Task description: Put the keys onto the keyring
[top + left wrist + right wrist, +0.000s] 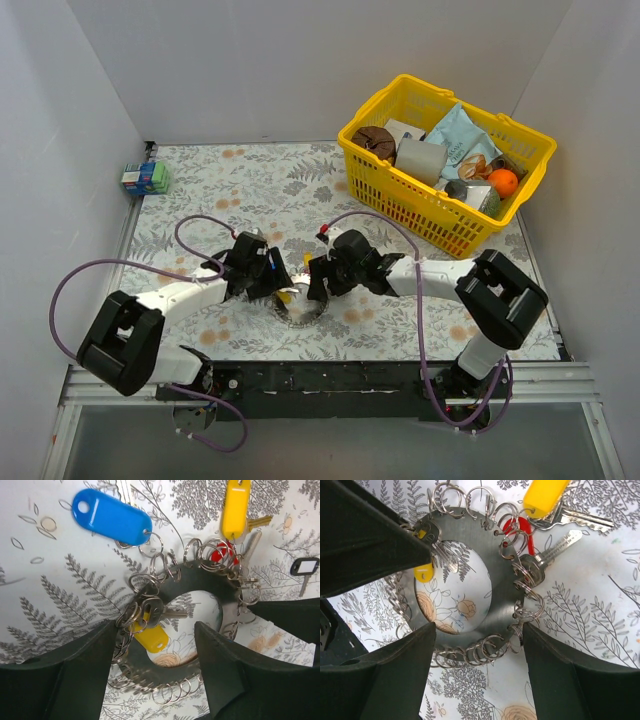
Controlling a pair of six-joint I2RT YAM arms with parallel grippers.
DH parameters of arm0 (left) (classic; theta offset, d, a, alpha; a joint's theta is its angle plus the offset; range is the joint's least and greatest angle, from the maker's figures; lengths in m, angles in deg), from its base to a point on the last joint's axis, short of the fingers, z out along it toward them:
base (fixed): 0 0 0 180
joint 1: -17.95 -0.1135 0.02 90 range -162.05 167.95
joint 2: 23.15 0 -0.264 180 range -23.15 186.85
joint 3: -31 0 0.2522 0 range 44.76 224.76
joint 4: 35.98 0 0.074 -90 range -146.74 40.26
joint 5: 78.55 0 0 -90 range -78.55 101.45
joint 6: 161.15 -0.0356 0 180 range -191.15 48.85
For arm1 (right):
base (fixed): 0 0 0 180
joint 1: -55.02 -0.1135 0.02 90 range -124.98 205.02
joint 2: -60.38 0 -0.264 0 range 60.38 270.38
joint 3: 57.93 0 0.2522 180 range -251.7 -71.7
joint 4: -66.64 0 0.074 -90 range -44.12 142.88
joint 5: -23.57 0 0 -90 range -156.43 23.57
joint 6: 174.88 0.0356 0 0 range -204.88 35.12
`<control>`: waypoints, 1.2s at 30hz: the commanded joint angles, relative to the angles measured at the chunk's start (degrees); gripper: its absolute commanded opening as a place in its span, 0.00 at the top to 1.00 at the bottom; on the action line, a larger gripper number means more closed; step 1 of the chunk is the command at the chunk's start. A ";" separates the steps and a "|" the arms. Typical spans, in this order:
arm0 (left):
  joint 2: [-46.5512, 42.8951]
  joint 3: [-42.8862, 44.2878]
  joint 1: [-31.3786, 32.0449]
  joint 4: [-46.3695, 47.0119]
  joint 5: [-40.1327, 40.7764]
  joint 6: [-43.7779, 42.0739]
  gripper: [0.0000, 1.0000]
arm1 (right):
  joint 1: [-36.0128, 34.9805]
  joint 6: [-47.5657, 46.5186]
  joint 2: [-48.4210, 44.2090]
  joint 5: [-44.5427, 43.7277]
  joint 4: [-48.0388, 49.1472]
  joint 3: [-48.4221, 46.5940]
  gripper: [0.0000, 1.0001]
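The keyring [200, 577] is a dark flat ring plate with several small silver split rings round its rim, lying on the floral table; it also shows in the right wrist view [505, 570] and the top view [305, 308]. A blue tag [111, 517], a yellow tag [235, 507], a red tag [222, 552] and silver keys [555, 550] hang at its far rim. A small yellow tag [150, 635] with a key [165, 611] lies in its hole. My left gripper [155, 680] is open, straddling the ring's near rim. My right gripper [477, 675] is open over the opposite rim.
A black-headed key [305, 567] lies loose on the table to the right of the ring. A yellow basket [375, 200] full of groceries stands at the back right. A small blue-green box [145, 178] sits at the back left. White walls close in the table.
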 commanded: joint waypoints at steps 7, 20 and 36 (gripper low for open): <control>-11.94 -11.35 4.34 -2.51 -2.93 11.72 0.40 | 0.51 -3.43 -7.57 -6.30 -2.41 -0.55 0.21; -19.24 -9.88 5.22 -6.09 -2.15 11.47 0.33 | 0.51 -4.92 -6.25 -5.78 -2.94 -3.71 0.21; -2.91 5.69 5.13 -12.97 7.26 1.28 0.24 | 0.51 -5.28 -10.12 -8.50 -2.85 -0.82 0.21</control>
